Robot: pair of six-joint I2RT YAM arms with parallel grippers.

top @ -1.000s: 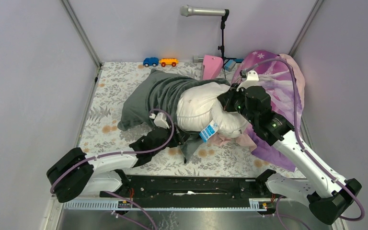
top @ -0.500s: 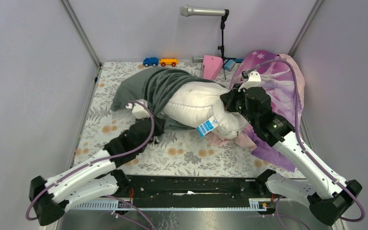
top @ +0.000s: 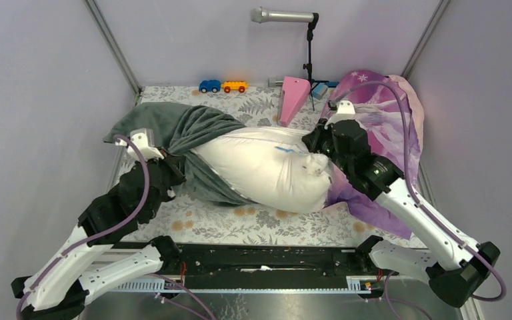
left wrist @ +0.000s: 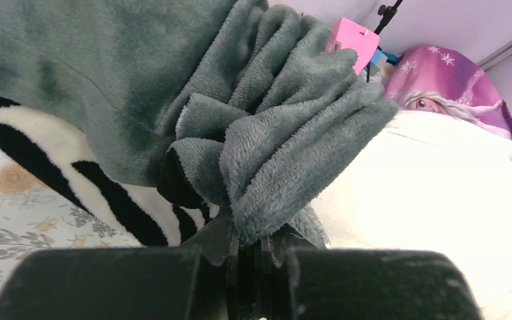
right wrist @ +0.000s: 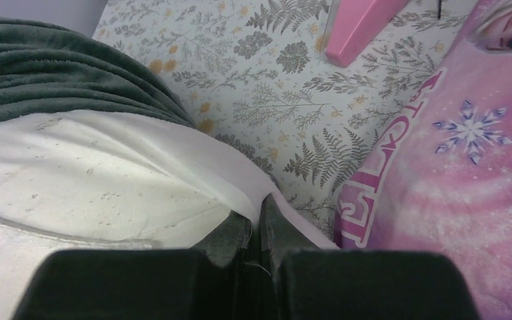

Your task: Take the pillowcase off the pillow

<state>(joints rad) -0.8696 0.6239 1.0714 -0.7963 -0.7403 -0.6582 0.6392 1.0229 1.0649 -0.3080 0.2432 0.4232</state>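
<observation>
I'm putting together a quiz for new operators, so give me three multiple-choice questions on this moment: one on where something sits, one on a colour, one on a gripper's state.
1. Where do the two toy cars stand?
A) at the far edge of the table
B) in the middle
C) at the near edge

2. What colour is the pillowcase?
A) pink
B) dark grey-green
C) yellow

3. What is the left gripper doing?
A) open, holding nothing
B) shut on a toy car
C) shut on bunched pillowcase

Answers:
1 A: the top view shows them in a row at the far edge.
2 B: its plush reads grey-green in every view.
3 C: the left wrist view shows fleecy folds pinched in its closed jaws.
</observation>
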